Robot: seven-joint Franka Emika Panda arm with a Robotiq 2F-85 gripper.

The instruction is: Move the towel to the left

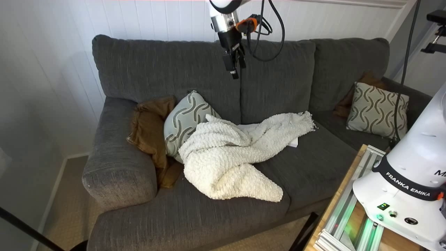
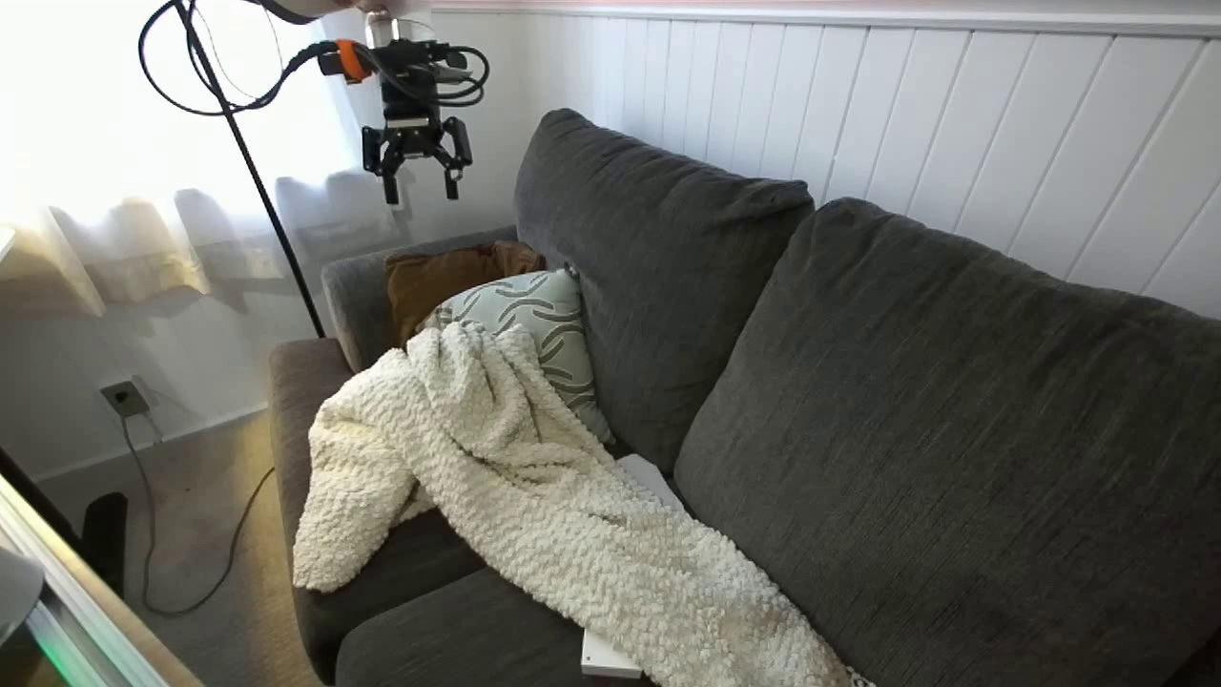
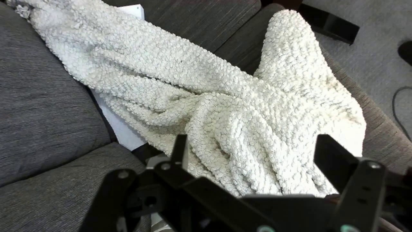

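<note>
Gripper is hovering, jaws standing wide apart! Below, white towel is sprawling across the sofa.

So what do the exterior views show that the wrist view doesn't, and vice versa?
Only exterior: panelled white wall and orange band above the claw, in both exterior views; FRANKA EMIKA lettering, in an exterior view.
Only wrist: two teal discs along the bottom edge.
Shared: the claw, the towel rumpled on the sofa, a white object partly under it.
</note>
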